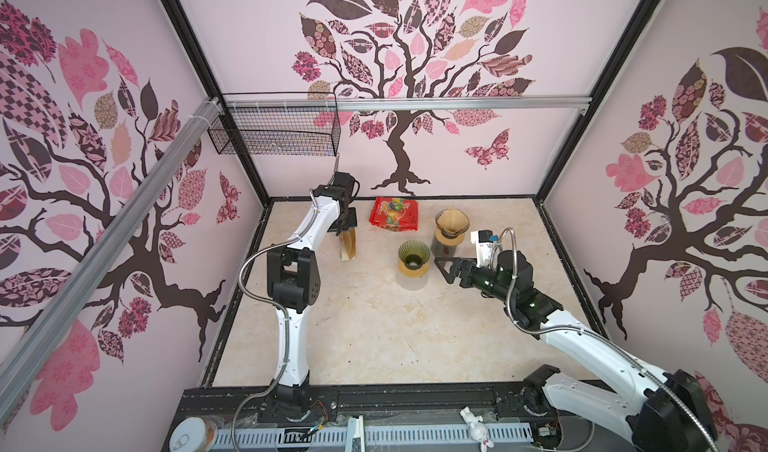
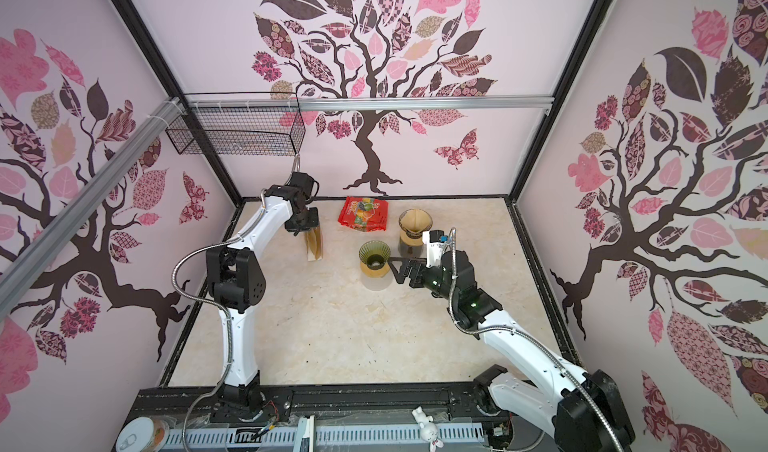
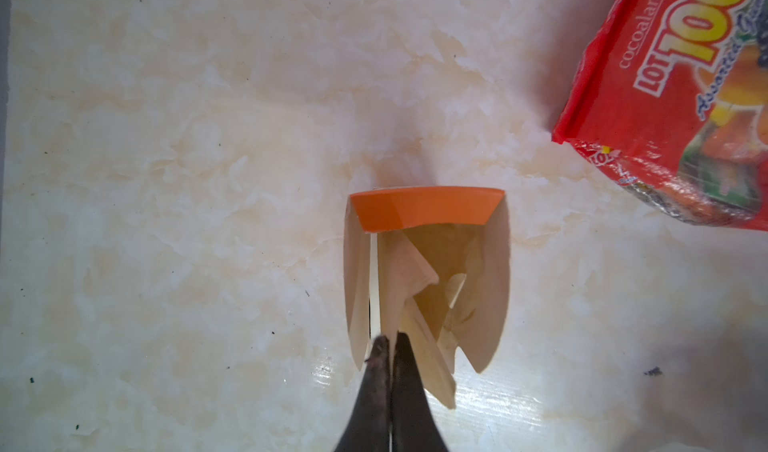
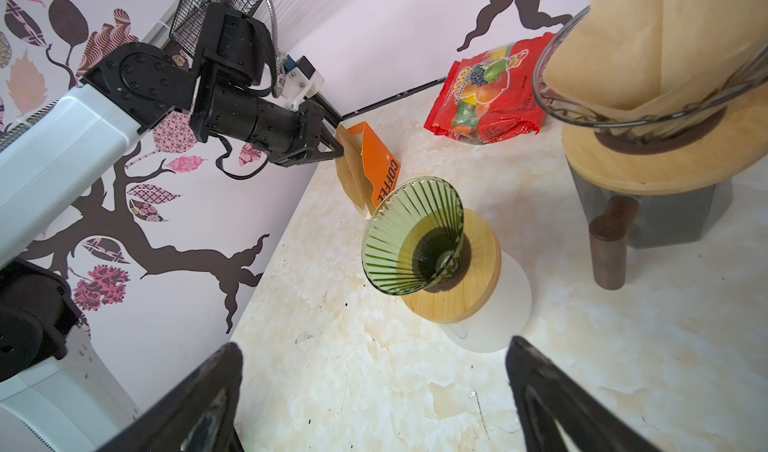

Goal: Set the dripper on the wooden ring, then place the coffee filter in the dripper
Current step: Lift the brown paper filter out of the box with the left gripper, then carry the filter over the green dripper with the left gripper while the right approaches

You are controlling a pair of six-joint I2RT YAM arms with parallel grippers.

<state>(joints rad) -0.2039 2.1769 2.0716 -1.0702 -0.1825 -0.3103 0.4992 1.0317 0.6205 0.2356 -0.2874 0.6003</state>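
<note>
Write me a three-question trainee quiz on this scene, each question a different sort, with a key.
1. True or false: the green dripper already holds a filter.
2. Pick one. The left gripper is: A) open above the table; B) shut on a coffee filter in the orange box; C) shut on the green dripper.
3. Short answer: which gripper is open, with the green dripper in front of it?

Key: 1 false, it is empty; 2 B; 3 the right gripper.
</note>
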